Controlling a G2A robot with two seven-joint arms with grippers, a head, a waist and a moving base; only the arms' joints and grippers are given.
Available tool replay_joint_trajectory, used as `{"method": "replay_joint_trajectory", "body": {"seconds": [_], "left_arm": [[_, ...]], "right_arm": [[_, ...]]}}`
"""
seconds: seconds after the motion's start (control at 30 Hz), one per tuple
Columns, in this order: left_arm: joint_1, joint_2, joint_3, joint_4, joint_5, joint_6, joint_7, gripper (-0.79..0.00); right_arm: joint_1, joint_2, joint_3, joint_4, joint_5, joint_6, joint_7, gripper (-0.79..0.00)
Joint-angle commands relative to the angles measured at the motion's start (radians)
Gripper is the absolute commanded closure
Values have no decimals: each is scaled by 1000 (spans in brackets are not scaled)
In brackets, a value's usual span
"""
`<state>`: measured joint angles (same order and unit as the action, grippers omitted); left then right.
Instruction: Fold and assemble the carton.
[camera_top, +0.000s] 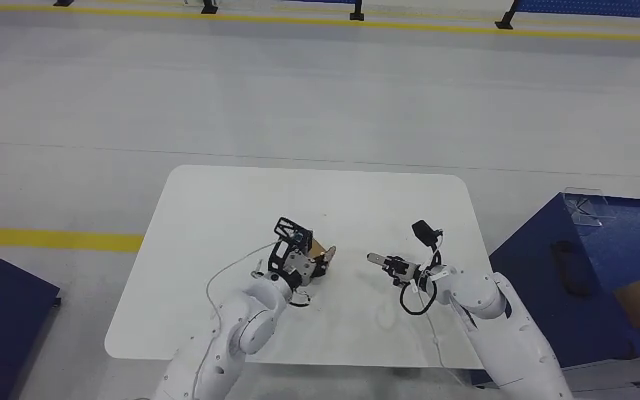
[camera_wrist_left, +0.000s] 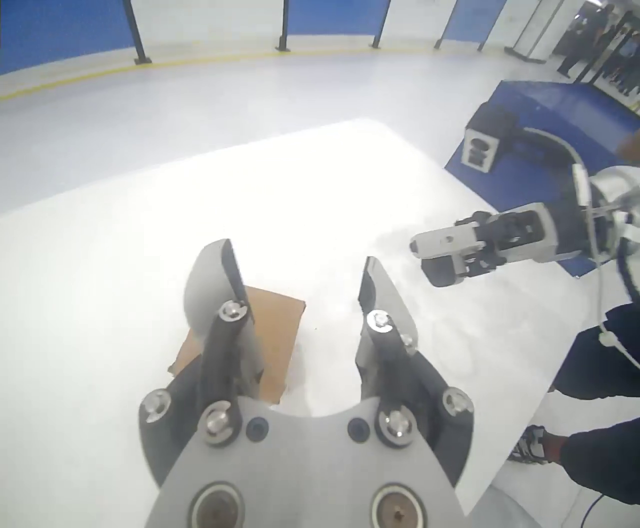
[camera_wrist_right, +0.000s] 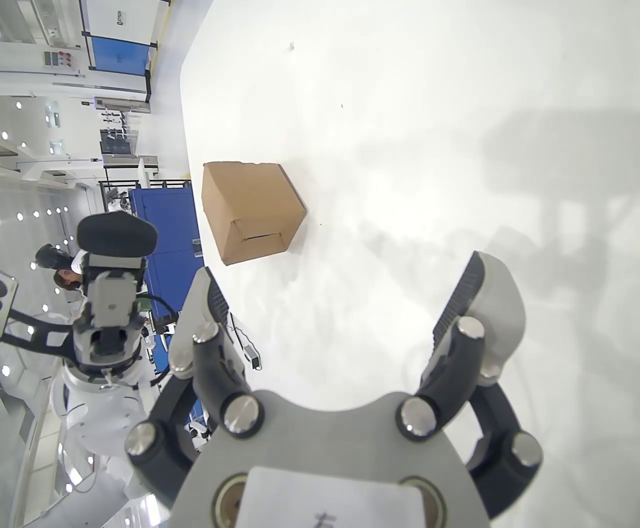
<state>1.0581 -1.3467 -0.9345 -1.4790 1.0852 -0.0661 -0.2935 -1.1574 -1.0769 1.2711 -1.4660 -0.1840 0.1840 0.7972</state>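
Judging carton (camera_top: 322, 250) closed near frame centre; with left gripper (camera_wrist_left: 300, 295) half open and right gripper (camera_wrist_right: 340, 295) wide open, both empty, press flap (camera_wrist_right: 260, 242) flush without crushing walls.

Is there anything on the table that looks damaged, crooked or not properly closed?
Mostly no. The carton stands closed on the table. Only its end flap shows a dark slit along the fold, so it may not be fully tucked in.
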Motion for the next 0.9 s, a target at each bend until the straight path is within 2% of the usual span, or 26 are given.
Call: {"method": "replay_joint_trajectory", "body": {"seconds": [0.0, 0.07, 0.43, 0.63, 0.87], "left_arm": [[-32, -11, 20, 42, -14, 19, -18, 0], [-47, -17, 30, 73, -2, 47, -27, 0], [-78, -38, 61, 154, 10, 77, -75, 0], [-59, -41, 47, 124, 5, 62, -22, 0], [-71, -48, 46, 154, 11, 70, -59, 0]], "right_arm": [[0, 0, 0, 0, 0, 0, 0, -785], [0, 0, 0, 0, 0, 0, 0, -785], [0, 0, 0, 0, 0, 0, 0, -785], [0, 0, 0, 0, 0, 0, 0, -785], [0, 0, 0, 0, 0, 0, 0, -785]]}}
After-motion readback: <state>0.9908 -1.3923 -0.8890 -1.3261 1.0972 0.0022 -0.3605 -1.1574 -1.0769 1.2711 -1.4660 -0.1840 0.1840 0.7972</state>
